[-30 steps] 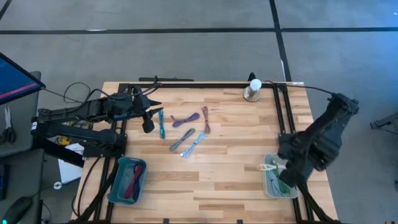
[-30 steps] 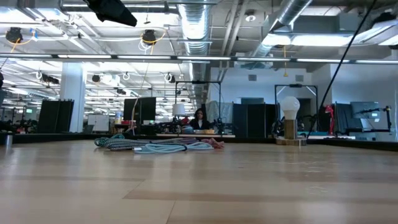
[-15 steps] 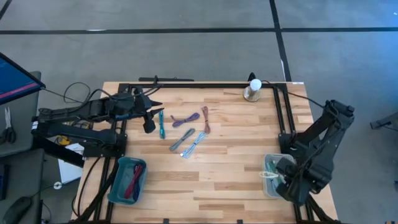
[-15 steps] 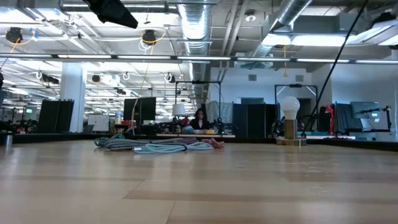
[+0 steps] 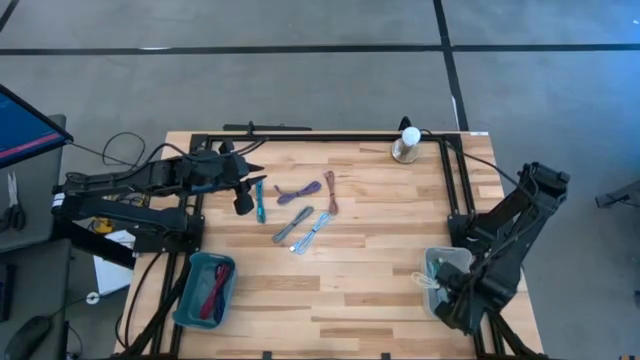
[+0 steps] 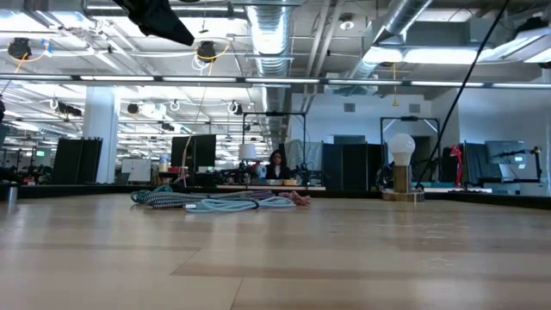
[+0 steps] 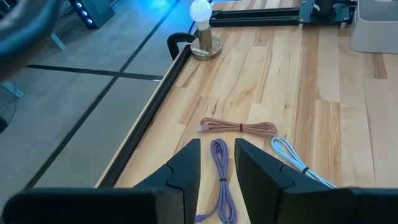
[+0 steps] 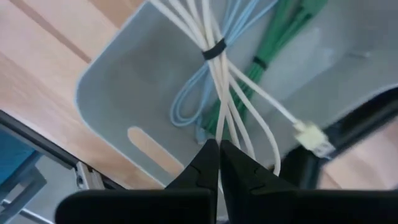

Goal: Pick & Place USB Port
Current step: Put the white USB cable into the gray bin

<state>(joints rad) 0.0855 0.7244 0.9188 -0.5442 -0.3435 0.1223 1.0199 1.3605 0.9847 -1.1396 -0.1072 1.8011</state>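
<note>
The right gripper [image 8: 217, 152] is clenched on a white cable [image 8: 214, 74], holding it over the grey tray [image 5: 437, 262] at the table's four o'clock for deposit. The left gripper [image 7: 217, 165], jaws parted and empty, hovers by the teal cable [image 7: 221, 174] at ten o'clock.

wooden table [image 5: 360, 280], loose cables [image 5: 300, 215], two bins [image 5: 190, 300]
</note>
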